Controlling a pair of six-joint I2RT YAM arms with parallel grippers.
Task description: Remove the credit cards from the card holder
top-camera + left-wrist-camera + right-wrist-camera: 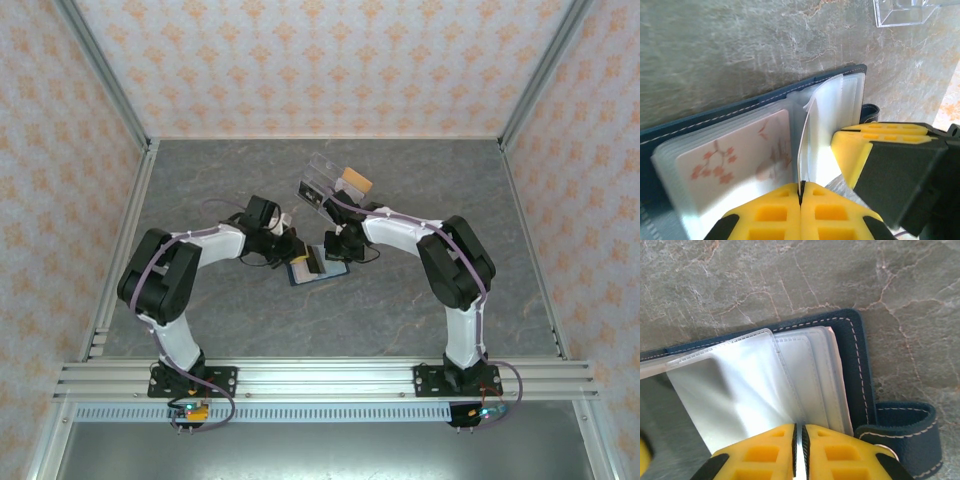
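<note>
Grey marbled tabletop [400,310], patterned walls around. Lying open at its middle, between both arms: navy card holder [318,272], clasp tab [905,425] jutting from one edge. Pinched fully closed on a dark card [812,125]: left gripper [801,192]. Partly closed on a sleeve page [740,385]: right gripper [799,432]. Tucked in a pocket: blossom-printed card [735,160]. Farther back, acrylic box [325,180], orange-tan card [355,182] at its end.

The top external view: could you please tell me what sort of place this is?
Probably a robot test enclosure: patterned wall panels, an aluminium frame rail, and a marbled grey table.
</note>
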